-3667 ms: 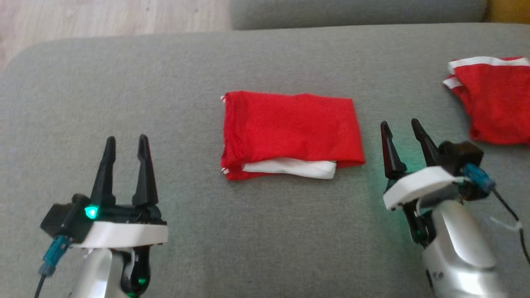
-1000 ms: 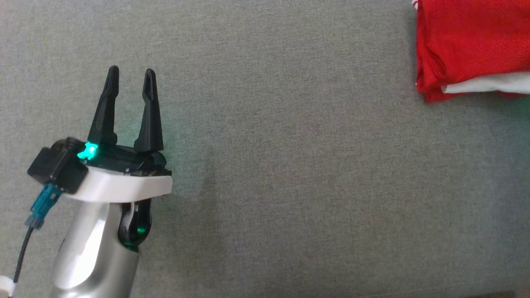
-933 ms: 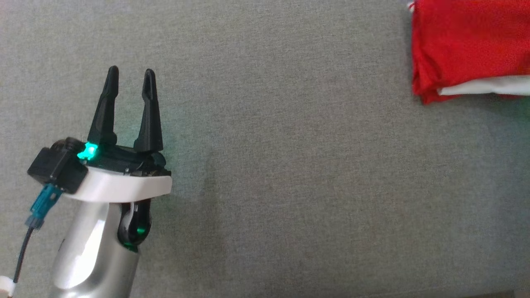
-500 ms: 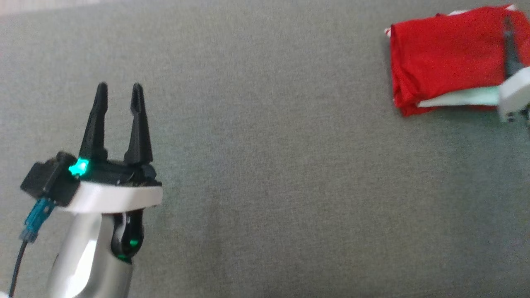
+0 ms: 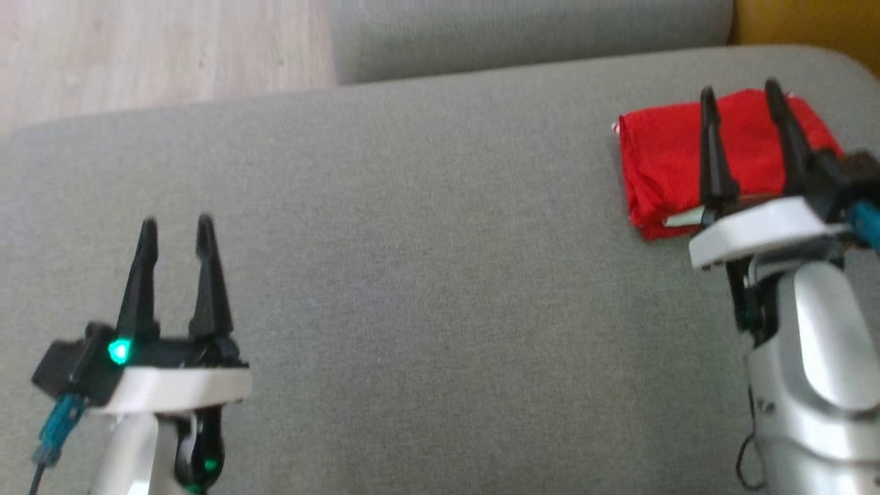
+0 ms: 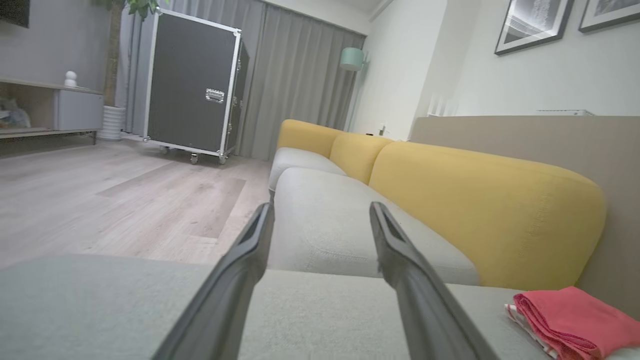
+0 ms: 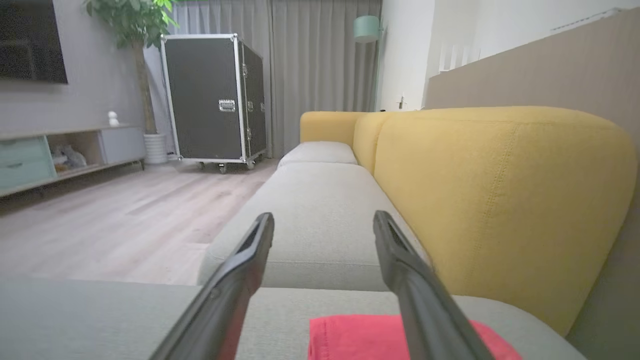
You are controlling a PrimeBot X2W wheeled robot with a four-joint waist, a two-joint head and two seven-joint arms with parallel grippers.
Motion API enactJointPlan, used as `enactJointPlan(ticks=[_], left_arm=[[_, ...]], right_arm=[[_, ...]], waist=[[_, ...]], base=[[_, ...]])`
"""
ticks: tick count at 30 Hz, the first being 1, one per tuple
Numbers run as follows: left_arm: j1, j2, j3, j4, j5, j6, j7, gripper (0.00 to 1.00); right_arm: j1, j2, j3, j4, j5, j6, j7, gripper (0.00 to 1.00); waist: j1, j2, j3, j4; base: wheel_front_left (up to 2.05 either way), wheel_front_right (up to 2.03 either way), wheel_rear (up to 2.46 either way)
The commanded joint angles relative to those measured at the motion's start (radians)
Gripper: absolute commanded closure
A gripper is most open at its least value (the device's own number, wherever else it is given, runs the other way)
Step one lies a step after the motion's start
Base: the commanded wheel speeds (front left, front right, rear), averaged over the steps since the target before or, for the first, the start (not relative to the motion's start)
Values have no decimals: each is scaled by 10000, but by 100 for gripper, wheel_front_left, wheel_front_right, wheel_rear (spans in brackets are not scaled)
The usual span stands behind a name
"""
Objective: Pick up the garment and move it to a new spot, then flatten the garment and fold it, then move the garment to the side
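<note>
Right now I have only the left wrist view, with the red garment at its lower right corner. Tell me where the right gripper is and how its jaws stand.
Observer: In the head view the right gripper is over the folded red garment, jaws open with nothing between them.
Operator: Say whether it touches the cloth.
Observer: It does not. In the right wrist view its fingers reach out over the garment's far edge.
Operator: Give me the garment's spot.
Observer: In the head view it lies at the far right corner of the grey cushion, next to the yellow backrest.
</note>
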Motion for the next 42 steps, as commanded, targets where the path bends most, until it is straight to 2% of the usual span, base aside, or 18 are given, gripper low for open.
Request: enactJointPlan(ticks=[1, 4, 12, 24, 42], left_arm=[[-40, 30, 560, -146, 165, 15, -49, 0], [257, -132, 735, 20, 262, 15, -49, 0], [941, -322, 725, 7, 701, 15, -49, 0], [1139, -620, 994, 90, 755, 15, -49, 0], [1024, -474, 672, 768, -174, 15, -49, 0]], right_arm=[[138, 133, 204, -273, 467, -9, -390, 0], [715, 146, 451, -29, 1751, -9, -906, 0], [2069, 150, 1147, 559, 2621, -9, -1470, 0], [2762, 152, 1253, 110, 2506, -9, -1508, 0], [2767, 152, 1450, -14, 2485, -9, -1510, 0]], waist=[[3, -1, -370, 81], [3, -1, -599, 149], [3, -1, -917, 188], [3, -1, -922, 214], [3, -1, -927, 119]], base=[[0, 0, 0], [0, 0, 0], [0, 0, 0], [0, 0, 0], [0, 0, 0]])
